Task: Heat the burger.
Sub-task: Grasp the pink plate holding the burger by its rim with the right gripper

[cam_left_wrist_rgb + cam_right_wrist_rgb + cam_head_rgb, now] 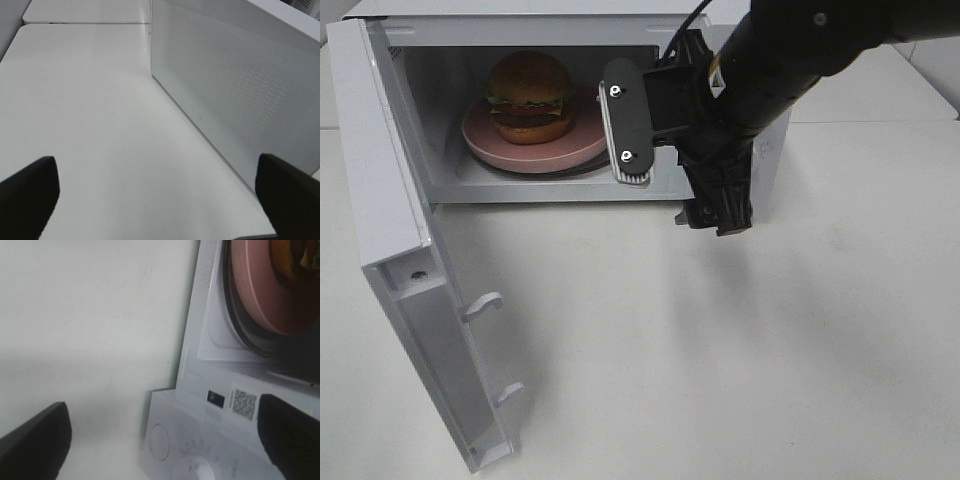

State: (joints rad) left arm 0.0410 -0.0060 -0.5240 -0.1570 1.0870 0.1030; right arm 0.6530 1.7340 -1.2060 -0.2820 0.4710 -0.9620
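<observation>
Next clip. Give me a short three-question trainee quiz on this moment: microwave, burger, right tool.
1. True or false: the microwave door stands open.
2. The burger sits on: A) the bare table; B) the pink plate inside the microwave; C) a metal tray.
3. Fill in: the right tool is ____ and holds nothing.
Key: 1 true; 2 B; 3 open.
</observation>
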